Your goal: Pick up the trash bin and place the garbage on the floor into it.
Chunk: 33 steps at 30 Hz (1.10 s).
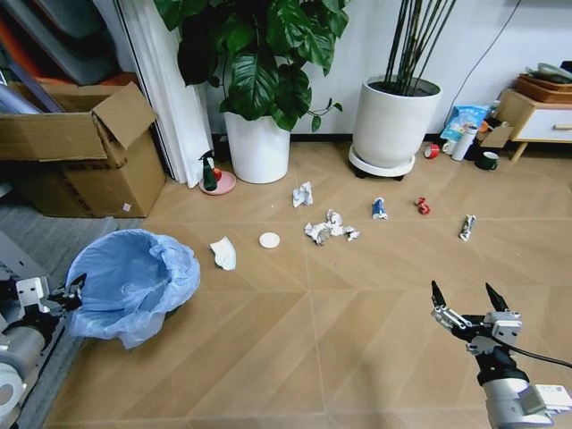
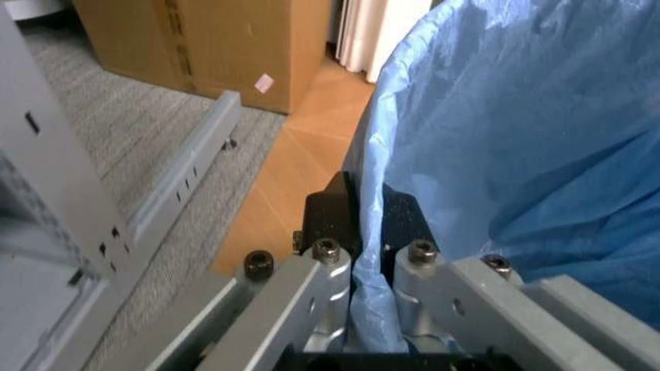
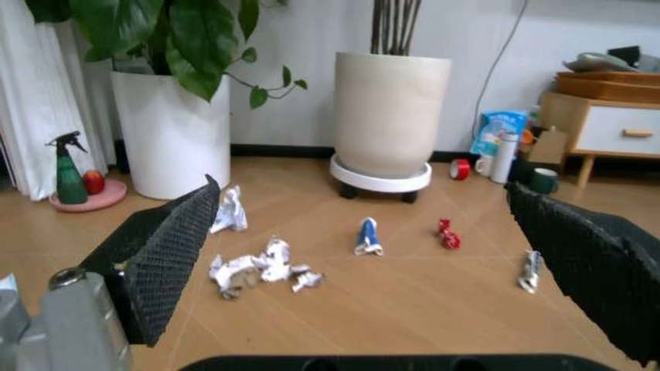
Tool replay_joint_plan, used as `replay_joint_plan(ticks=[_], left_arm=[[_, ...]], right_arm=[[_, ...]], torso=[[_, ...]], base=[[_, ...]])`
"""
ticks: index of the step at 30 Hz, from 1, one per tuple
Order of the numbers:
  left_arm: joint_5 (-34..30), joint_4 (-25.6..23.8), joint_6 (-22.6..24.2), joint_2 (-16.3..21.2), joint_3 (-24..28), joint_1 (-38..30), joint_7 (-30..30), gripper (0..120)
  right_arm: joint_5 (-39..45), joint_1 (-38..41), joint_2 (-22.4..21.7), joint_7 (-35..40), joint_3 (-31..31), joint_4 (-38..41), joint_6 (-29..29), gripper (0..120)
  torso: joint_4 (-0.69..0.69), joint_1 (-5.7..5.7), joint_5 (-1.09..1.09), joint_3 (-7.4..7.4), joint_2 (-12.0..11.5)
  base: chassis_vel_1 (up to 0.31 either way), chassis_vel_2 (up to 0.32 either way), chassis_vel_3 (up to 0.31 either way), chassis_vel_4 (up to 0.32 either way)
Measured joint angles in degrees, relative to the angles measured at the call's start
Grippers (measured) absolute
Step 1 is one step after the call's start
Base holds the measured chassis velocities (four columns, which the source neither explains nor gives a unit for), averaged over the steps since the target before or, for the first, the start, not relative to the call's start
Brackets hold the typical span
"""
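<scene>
The trash bin (image 1: 134, 279), lined with a crinkly light-blue bag (image 2: 515, 131), stands on the floor (image 1: 357, 349) at the near left. My left gripper (image 1: 73, 293) is shut on its rim, its black fingers (image 2: 335, 207) pinching the bag's edge. Garbage lies scattered mid-floor: a white flat piece (image 1: 223, 253), a white disc (image 1: 269, 239), paper wads (image 1: 303, 194) (image 1: 329, 227), a blue-white wrapper (image 1: 379, 208), a red wrapper (image 1: 422, 206) and a silver wrapper (image 1: 466, 227). My right gripper (image 1: 465, 299) hangs open at the near right, short of the litter (image 3: 263, 269).
Two white plant pots (image 1: 259, 147) (image 1: 391, 121) stand at the wall. A green spray bottle (image 1: 208, 172) sits on a pink dish. A cardboard box (image 1: 80, 147) and grey carpet (image 2: 113, 147) lie left. A wooden cabinet (image 1: 541, 112) and red tape roll (image 1: 432, 151) are far right.
</scene>
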Motion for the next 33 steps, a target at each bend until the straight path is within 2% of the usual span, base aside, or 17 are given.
replay_joint_plan(ticks=[33], left_arm=[[-0.2, -0.5, 0.2, 0.1, 0.3, -0.2, -0.2, 0]], right_arm=[[-0.3, 0.0, -0.2, -0.1, 0.1, -0.1, 1.0, 100]], torso=[[-0.01, 0.0, 0.0, 0.01, 0.0]], base=[[-0.106, 0.242, 0.11, -0.247]])
